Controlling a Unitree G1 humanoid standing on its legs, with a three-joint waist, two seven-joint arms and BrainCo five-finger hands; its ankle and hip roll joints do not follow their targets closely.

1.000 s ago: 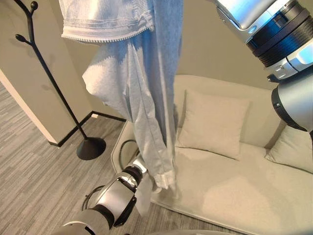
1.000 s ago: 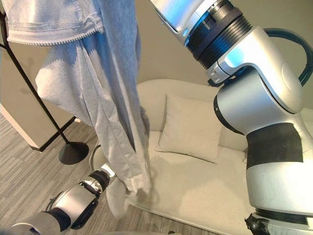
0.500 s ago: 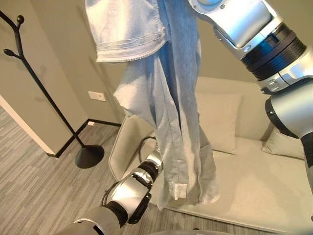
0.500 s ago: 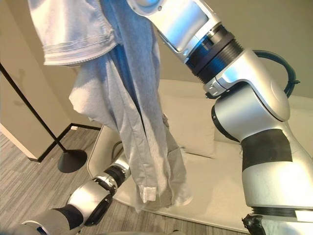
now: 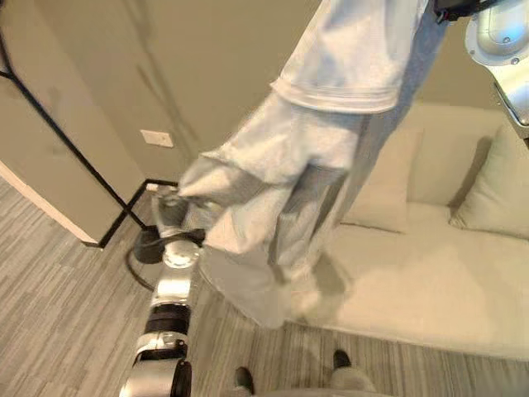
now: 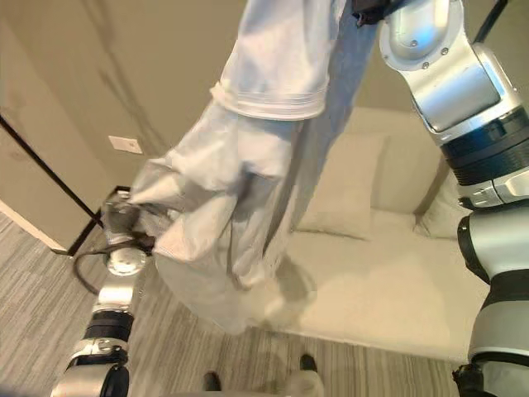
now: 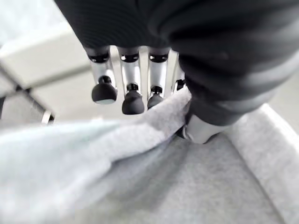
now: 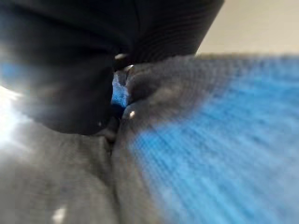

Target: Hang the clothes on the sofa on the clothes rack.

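Note:
A light grey long-sleeved garment [image 5: 331, 141] hangs from high at the upper right, where my right arm [image 6: 438, 50] holds it aloft. In the right wrist view its folds bunch into my right hand [image 8: 70, 70], whose dark cover presses on the cloth. My left hand [image 5: 169, 207] reaches up from below and pinches a lower side fold of the garment [image 7: 154, 140] between curled fingers [image 7: 133, 100] and thumb. The black clothes rack's pole [image 5: 74, 149] slants at the far left, its round base [image 5: 147, 246] partly behind my left hand.
The cream sofa [image 5: 430, 281] stretches behind and right of the garment, with a square cushion [image 5: 384, 194] and a second cushion [image 5: 496, 190]. A beige wall with a socket [image 5: 155, 138] stands behind. Grey striped floor [image 5: 58, 289] lies between me and the rack.
The view has swung. My left hand has risen from low by the sofa's edge and taken hold of a side fold. The garment now sits lower and further right.

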